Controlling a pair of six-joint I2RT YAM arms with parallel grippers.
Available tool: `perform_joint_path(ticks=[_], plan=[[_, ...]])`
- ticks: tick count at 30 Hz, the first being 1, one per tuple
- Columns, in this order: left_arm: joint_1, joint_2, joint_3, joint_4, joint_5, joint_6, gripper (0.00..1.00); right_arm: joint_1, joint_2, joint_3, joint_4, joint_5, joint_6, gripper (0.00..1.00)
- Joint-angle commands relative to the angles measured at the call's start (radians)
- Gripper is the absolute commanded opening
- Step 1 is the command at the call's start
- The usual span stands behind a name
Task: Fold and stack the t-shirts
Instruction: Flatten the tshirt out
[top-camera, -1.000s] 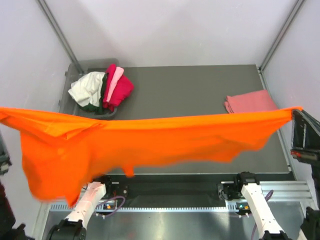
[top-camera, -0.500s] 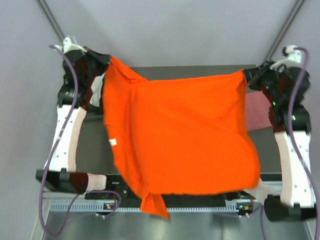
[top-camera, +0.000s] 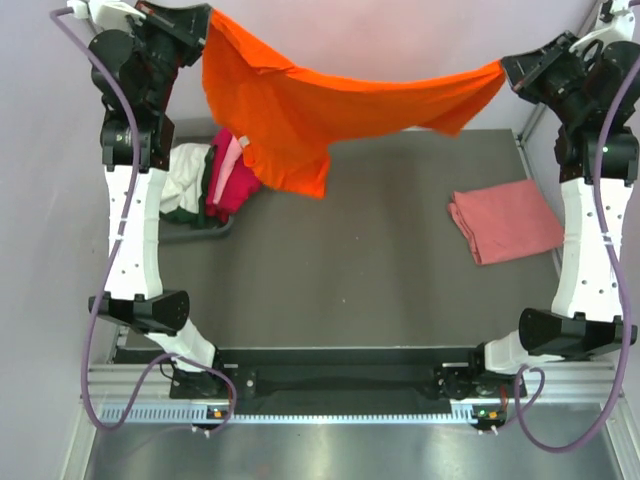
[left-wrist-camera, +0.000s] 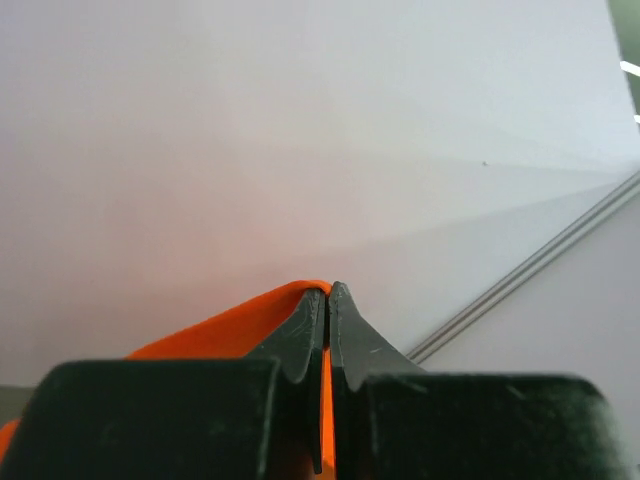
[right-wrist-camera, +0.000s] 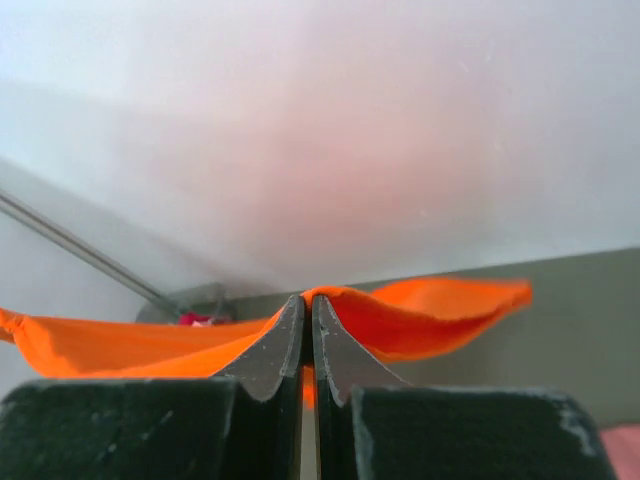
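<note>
My left hand (top-camera: 206, 14) is raised high at the far left of the cell, its two fingers pressed together on one corner of the orange t-shirt (top-camera: 330, 100). In its own wrist view the left hand (left-wrist-camera: 328, 291) shows the dark fingertips meeting with a sliver of the orange t-shirt (left-wrist-camera: 215, 335) caught between them and spilling out to the left, against the pale wall. My right hand (top-camera: 503, 68) is up at the far right at about the same height, likewise clamped on the opposite corner of the shirt. The right wrist view shows my right hand (right-wrist-camera: 308, 298) with its tips closed and the orange t-shirt (right-wrist-camera: 425, 308) running out to both sides of them. Between my two hands the shirt hangs in the air above the far part of the worktop (top-camera: 370, 270), touching nothing below. Its upper edge sags in a shallow curve from one hand to the other, and the bulk of the cloth bunches toward the left, where a loose flap droops lowest. On the worktop at the right lies a salmon-pink t-shirt (top-camera: 505, 222), folded into a flat rectangle. At the far left stands the grey bin (top-camera: 212, 230), holding a heap with a white shirt (top-camera: 183, 175), a light pink shirt (top-camera: 224, 158) and a magenta shirt (top-camera: 236, 182), and a dark green shirt (top-camera: 198, 206) showing at its lower edge.
</note>
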Motion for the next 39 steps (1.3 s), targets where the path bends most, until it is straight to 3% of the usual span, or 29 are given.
perform_joint_path(ticks=[1, 10, 17, 23, 29, 35, 39], plan=[[0.006, 0.054, 0.021, 0.082, 0.043, -0.012, 0.0, -0.018, 0.042, 0.01, 0.026, -0.088, 0.057, 0.0], [0.001, -0.03, -0.295, 0.151, 0.189, 0.091, 0.0, -0.062, -0.054, -0.509, 0.241, -0.15, 0.103, 0.0], [-0.066, -0.412, -0.9, 0.19, 0.088, 0.17, 0.0, -0.089, -0.163, -0.926, 0.337, -0.168, 0.077, 0.0], [-0.068, -0.696, -1.216, 0.133, 0.06, 0.172, 0.0, -0.089, -0.295, -1.149, 0.328, -0.141, 0.015, 0.0], [-0.069, -0.903, -1.373, 0.049, 0.057, 0.192, 0.0, -0.095, -0.491, -1.252, 0.239, -0.049, -0.037, 0.0], [-0.069, -1.035, -1.487, -0.048, 0.04, 0.186, 0.0, -0.096, -0.646, -1.236, 0.161, 0.013, -0.052, 0.0], [-0.069, -1.055, -1.417, -0.102, -0.038, 0.181, 0.0, -0.095, -0.725, -1.154, 0.138, -0.009, -0.043, 0.0]])
